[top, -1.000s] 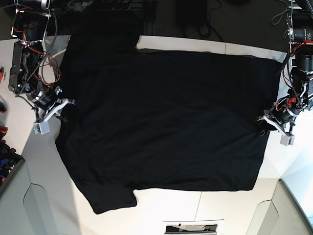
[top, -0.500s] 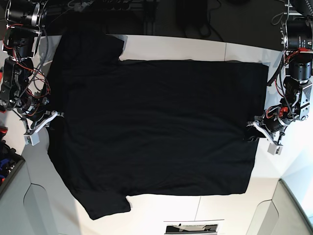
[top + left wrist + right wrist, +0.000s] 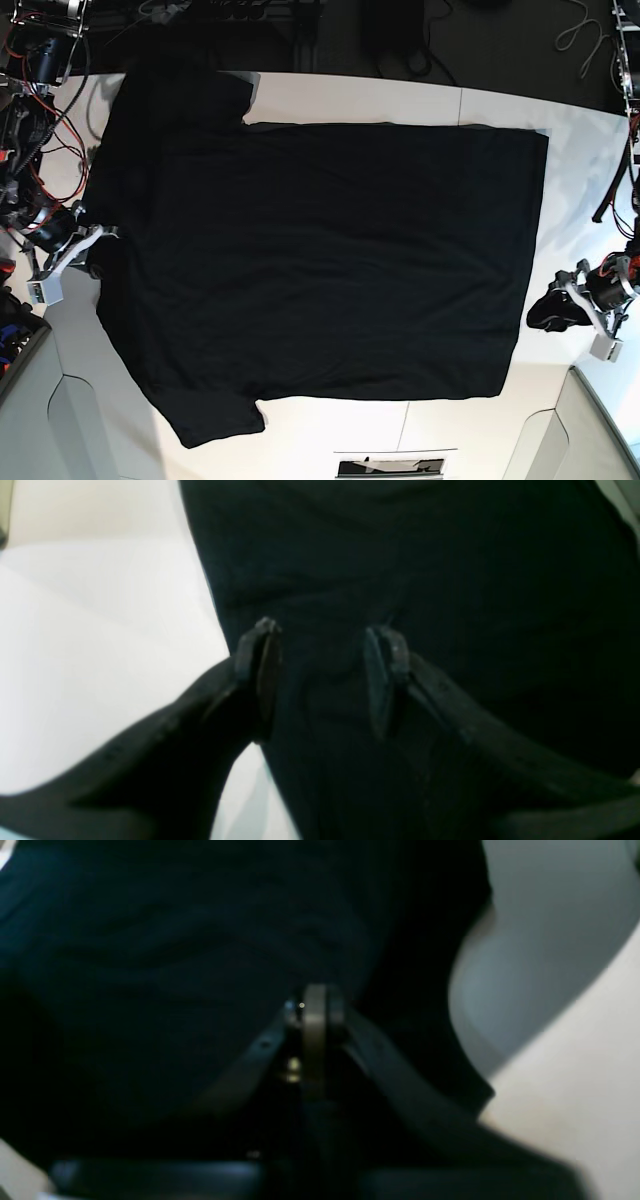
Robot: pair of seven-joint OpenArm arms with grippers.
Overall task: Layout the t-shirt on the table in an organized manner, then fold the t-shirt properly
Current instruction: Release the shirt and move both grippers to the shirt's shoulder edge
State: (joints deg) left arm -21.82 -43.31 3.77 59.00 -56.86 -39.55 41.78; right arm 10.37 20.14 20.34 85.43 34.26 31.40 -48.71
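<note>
Your left gripper [image 3: 320, 680] stood wide, its two dark pads apart with nothing clamped between them, poised over the hem of the black short-sleeved cloth t-shirt [image 3: 320, 270]. Your right gripper [image 3: 315, 1040] had its pads pressed nearly together against dark cloth; whether it pinched the fabric you could not tell. The shirt lay spread flat, plain side up, across the large white smooth desk [image 3: 400, 100], sleeves toward the base view's left edge. Only the base view showed the left gripper [image 3: 555, 310] clear of the hem, over bare desk near that view's right edge.
</note>
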